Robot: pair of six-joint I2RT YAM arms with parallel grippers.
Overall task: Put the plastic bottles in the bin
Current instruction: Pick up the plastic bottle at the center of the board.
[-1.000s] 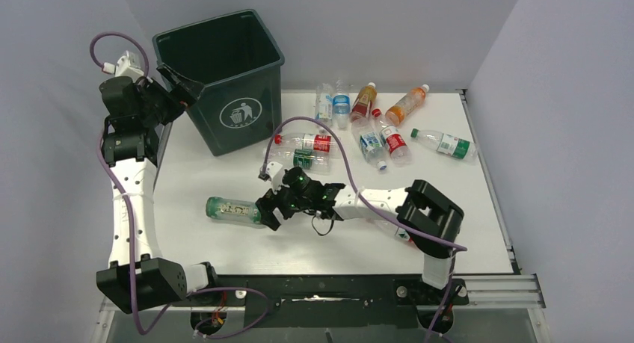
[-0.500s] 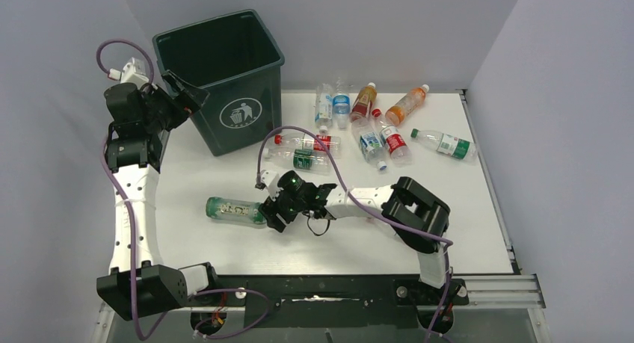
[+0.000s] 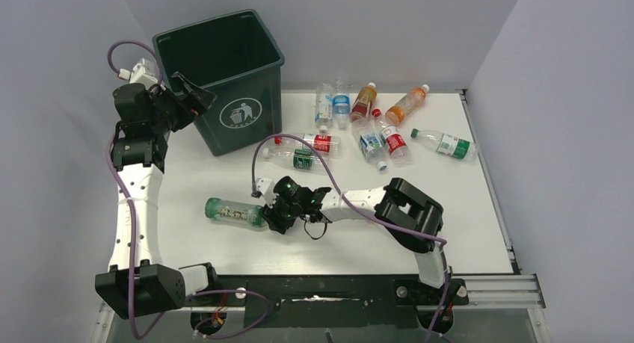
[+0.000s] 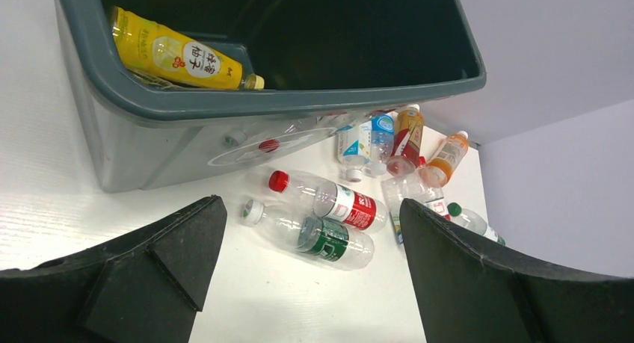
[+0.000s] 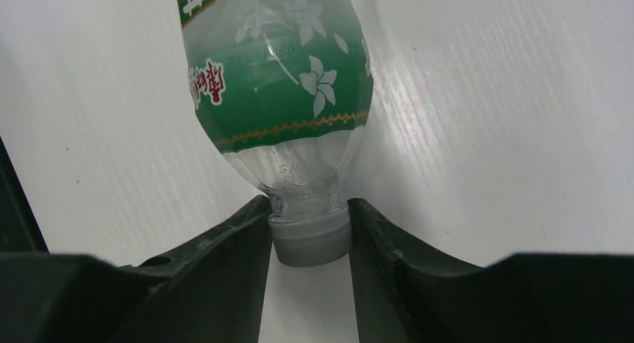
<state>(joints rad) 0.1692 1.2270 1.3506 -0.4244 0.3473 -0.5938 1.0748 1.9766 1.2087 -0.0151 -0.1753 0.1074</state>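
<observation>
Green-label bottle (image 5: 280, 96) lies on the worktop (image 5: 478, 134); my right hand (image 5: 310, 235) has just crept in and is closing on its cap (image 5: 312, 249), so a lift comes next. Farther off, my left hand (image 4: 312, 208), spread and empty, hangs at the bin's rim.

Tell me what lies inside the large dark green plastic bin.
One yellow plastic bottle with a white label lies inside the dark green bin. Its near wall and deep shadow hide the rest.

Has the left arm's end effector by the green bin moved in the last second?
Yes. The left end effector shifted right, toward the near-left corner of the bin.
</observation>
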